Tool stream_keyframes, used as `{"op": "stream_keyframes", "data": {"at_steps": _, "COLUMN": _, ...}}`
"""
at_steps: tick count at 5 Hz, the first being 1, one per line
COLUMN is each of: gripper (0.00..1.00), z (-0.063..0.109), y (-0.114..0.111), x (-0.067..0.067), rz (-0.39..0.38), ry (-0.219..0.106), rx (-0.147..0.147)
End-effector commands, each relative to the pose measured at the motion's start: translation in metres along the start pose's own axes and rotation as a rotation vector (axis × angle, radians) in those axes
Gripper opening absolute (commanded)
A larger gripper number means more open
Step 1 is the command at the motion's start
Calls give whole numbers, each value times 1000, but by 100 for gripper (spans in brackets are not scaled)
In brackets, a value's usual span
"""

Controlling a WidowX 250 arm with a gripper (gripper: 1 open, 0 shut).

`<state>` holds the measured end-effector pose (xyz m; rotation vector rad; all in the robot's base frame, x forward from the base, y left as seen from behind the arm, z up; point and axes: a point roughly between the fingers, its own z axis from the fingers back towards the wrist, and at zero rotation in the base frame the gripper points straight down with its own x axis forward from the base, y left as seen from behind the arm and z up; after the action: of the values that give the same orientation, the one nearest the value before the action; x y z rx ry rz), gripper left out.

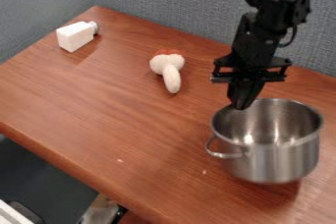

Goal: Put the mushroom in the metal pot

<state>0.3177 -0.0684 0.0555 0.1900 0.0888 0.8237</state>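
On the smooth brown wood table [79, 100]: small round-capped mushroom [168, 70] lying free, shiny round metal pot [269, 141], white block [77, 35]. Black fingers [246, 96] clenched on pot rim, holding pot tilted.

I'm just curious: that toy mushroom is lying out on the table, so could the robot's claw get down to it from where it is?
Not as it is. The mushroom lies alone on bare wood, nothing over it, but the gripper is shut on the metal pot's rim and must let go first.
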Motion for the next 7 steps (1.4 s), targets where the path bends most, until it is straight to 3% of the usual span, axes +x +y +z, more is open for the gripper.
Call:
{"op": "stream_keyframes", "data": {"at_steps": 1, "gripper": 100, "z": 14, "y": 2, "x": 7, "rz": -11, "ry": -7, "rx": -39}}
{"op": "stream_keyframes", "data": {"at_steps": 2, "gripper": 0, "z": 23, "y": 7, "x": 14, "rz": -5, "ry": -1, "rx": -51}}
{"op": "stream_keyframes", "data": {"at_steps": 3, "gripper": 100, "z": 31, "y": 12, "x": 21, "rz": 2, "ry": 5, "rx": -68}}
{"op": "stream_keyframes", "data": {"at_steps": 4, "gripper": 0, "z": 39, "y": 3, "x": 20, "rz": 49, "ry": 31, "rx": -72}}
{"op": "stream_keyframes", "data": {"at_steps": 5, "gripper": 100, "z": 54, "y": -2, "x": 13, "rz": 98, "ry": 69, "rx": -90}}
{"op": "stream_keyframes", "data": {"at_steps": 6, "gripper": 100, "z": 67, "y": 8, "x": 28, "rz": 85, "ry": 95, "rx": -83}}
{"op": "stream_keyframes", "data": {"at_steps": 7, "gripper": 100, "z": 70, "y": 16, "x": 41, "rz": 60, "ry": 117, "rx": -63}}
